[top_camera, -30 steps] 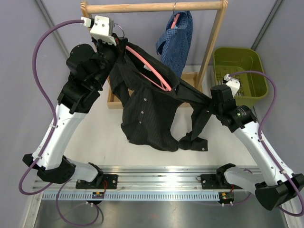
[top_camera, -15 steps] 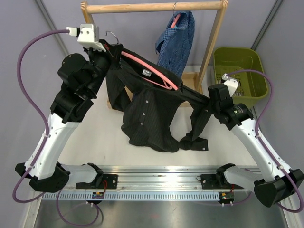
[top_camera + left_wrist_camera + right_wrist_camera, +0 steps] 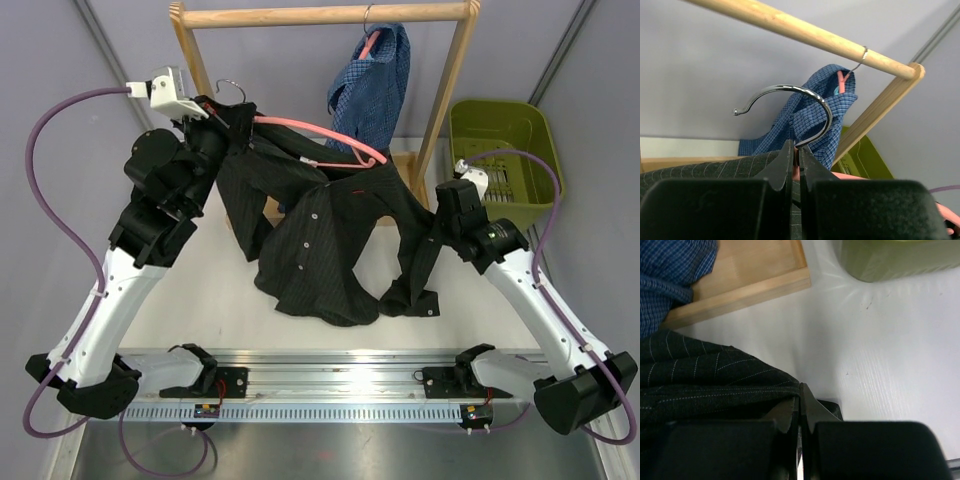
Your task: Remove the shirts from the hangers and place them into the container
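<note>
Step in hand: as judged, drawing the black shirt (image 3: pixel 320 240) off the pink hanger (image 3: pixel 330 135); much of the hanger's frame shows bare above the cloth.
Left pincer (image 3: pixel 796 152): pressed together on the neck of the wire hook (image 3: pixel 790 97), holding the hanger in the air clear of the rack (image 3: pixel 320 15).
Right pincer (image 3: pixel 799 401): pressed together on a fold of the black shirt, low over the desk (image 3: pixel 880 350).
Where the shirt is: strung between the two arms, its hem and one sleeve resting on the desk, well apart from the container (image 3: pixel 505 150).
Doing it well: the left arm would best carry the hanger up and away to its own side while the right holds the cloth firm, so the frame slides out of the neck opening rather than dragging the garment along.
Caution: the hanger's end may catch in the collar or a sleeve. The open hook could snag the rack bar. Whether the buttons are fastened cannot be told.
Black shirt: soft, limp weave with thin pale stripes and small pale buttons, heavily creased.
Hanger: thin, stiff, salmon-pink triangle with a shiny curved metal hook.
Blue shirt (image 3: pixel 370 85): small check, hanging on the rack from the second hanger (image 3: pixel 372 42).
Container: olive-green, rigid, rounded rim, slotted wall.
Rack: pale, smooth wood.
</note>
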